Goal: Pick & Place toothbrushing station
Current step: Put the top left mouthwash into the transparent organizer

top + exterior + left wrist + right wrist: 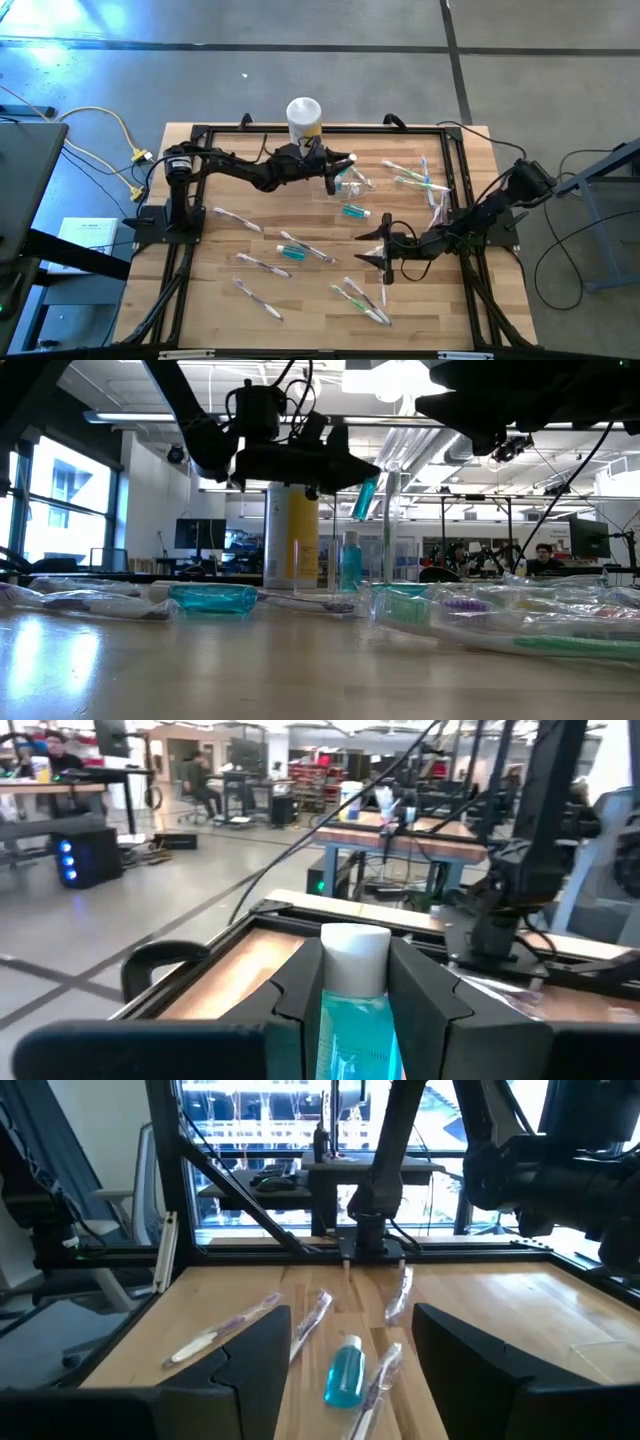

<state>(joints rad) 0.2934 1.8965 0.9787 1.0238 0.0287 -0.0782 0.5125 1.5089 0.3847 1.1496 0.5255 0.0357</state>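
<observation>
My left gripper [338, 168] is at the far middle of the table, shut on a small teal bottle [355, 1020] with a white cap. Just beside it, toward the table's right, stands the clear toothbrushing station [356, 183]; its outline is hard to make out. My right gripper [384, 258] hovers open toward the near right with nothing between its fingers. Ahead of it in its wrist view a second teal bottle [343, 1372] lies on its side on the wood among wrapped toothbrushes. My left gripper pinches the teal bottle by its white cap [355, 955] between its two fingers. The fingers [428, 1005] come in about level from the table's left and lie across the cap, so the body hangs down below them. The bottle [365, 496] hangs tilted, clear of the table.
A tall yellow canister with a white lid [303, 116] stands at the far edge behind my left gripper. Wrapped toothbrushes [262, 266] and further teal bottles [292, 252] lie scattered over the wood. A black frame [455, 180] runs round the table.
</observation>
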